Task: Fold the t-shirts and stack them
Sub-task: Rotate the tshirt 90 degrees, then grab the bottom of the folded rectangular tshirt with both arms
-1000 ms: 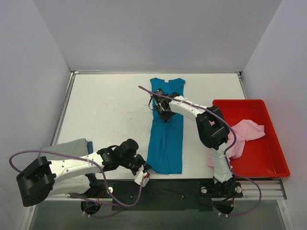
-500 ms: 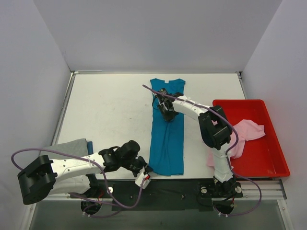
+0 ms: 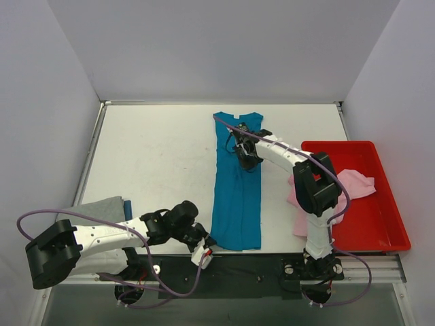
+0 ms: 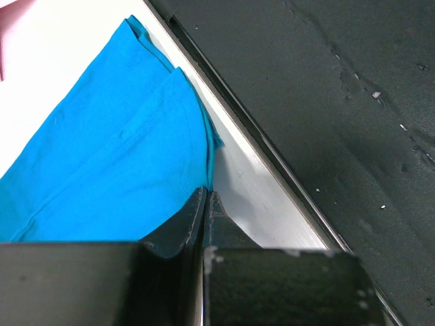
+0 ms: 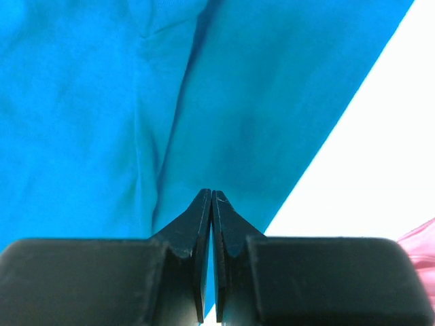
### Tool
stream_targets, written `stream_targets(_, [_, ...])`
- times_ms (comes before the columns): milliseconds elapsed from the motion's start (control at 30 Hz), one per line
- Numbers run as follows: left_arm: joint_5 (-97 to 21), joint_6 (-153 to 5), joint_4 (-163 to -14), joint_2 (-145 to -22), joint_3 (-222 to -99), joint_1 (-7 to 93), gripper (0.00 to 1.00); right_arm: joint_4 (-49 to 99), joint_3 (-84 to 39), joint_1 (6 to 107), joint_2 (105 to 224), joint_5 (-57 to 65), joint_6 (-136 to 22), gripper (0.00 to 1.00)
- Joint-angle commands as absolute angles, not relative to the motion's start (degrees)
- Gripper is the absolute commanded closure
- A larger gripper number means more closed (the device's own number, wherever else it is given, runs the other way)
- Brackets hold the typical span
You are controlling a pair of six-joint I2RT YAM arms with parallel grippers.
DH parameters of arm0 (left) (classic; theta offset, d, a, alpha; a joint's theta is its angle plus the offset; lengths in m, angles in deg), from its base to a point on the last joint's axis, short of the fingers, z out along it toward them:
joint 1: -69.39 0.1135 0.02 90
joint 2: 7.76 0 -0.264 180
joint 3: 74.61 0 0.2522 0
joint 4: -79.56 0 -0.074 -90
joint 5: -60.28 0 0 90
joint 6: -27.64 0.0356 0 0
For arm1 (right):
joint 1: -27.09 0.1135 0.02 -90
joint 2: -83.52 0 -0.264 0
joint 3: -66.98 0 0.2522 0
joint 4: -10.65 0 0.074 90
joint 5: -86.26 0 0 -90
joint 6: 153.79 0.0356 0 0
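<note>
We're looking down on the table [image 3: 156,156], and the teal shirt [image 3: 236,197] lies flat in the middle. It is folded into a long narrow strip running from the far edge toward the arms.

The right gripper [image 3: 247,161] is out over the strip's far half, near its right edge. In the wrist view we see its two fingers [image 5: 194,231] pressed flat together with nothing between them. There's teal cloth below them and bare white table off to the right.

Down at the near end, the left gripper [image 3: 205,242] sits at the strip's near left corner. Its fingers are clenched too, tips meeting right at the curved hem. Whether a bit of cloth is pinched there, we cannot tell.

Over on the right, the pink shirt [image 3: 357,183] lies crumpled across the left wall of the red tray [image 3: 374,224], part inside and part hanging out toward the table. On the left, the grey shirt [image 3: 95,206] lies near the front edge, partly covered by the left arm.
</note>
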State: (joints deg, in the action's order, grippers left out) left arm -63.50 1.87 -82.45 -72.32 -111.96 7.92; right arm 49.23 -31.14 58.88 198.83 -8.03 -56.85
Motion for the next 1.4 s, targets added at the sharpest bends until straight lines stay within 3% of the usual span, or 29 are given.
stream_targets(0, [-65.8,0.9,-85.2,-72.4,-111.6,7.5,0.94,51.4,-29.9,60.0,192.4,-8.2,-57.2,1.00])
stream_targets(267, [-65.5,0.8,-85.8,-72.4,-111.1,7.6,0.94,44.2,-20.6,66.4,185.0,-4.3,-52.9,1.00])
stream_targets(733, [-65.2,0.7,-85.8,-72.5,-111.1,7.6,0.95,46.6,-23.9,62.6,195.7,-5.9,-51.3,1.00])
stream_targets(933, [-65.0,0.0,-87.8,-72.3,-110.7,7.6,0.95,47.3,-22.8,63.5,187.9,-4.3,-53.0,1.00])
stream_targets(967, [-64.7,-0.2,-87.8,-72.3,-110.7,7.6,0.95,46.5,-20.0,64.3,185.8,-1.1,-55.5,0.99])
stream_targets(1033, [-64.6,-0.4,-88.1,-72.1,-110.4,7.6,0.95,43.8,-14.3,66.5,177.9,1.8,-59.7,0.81])
stream_targets(1067, [-64.4,-0.5,-88.2,-72.0,-110.4,7.6,0.95,42.4,-12.5,67.5,172.3,2.8,-65.8,0.66])
stream_targets(1133, [-64.3,-0.9,-88.5,-71.8,-110.3,7.7,0.96,42.4,-5.4,69.8,164.8,7.1,-74.7,0.55])
stream_targets(1233, [-63.6,-2.0,-89.3,-71.2,-109.7,7.9,0.97,44.7,5.4,71.2,153.4,16.5,-85.6,0.49])
stream_targets(1367, [-62.9,-3.4,-90.3,-70.5,-108.8,8.0,0.98,47.9,15.7,77.2,142.1,20.2,-96.0,0.46])
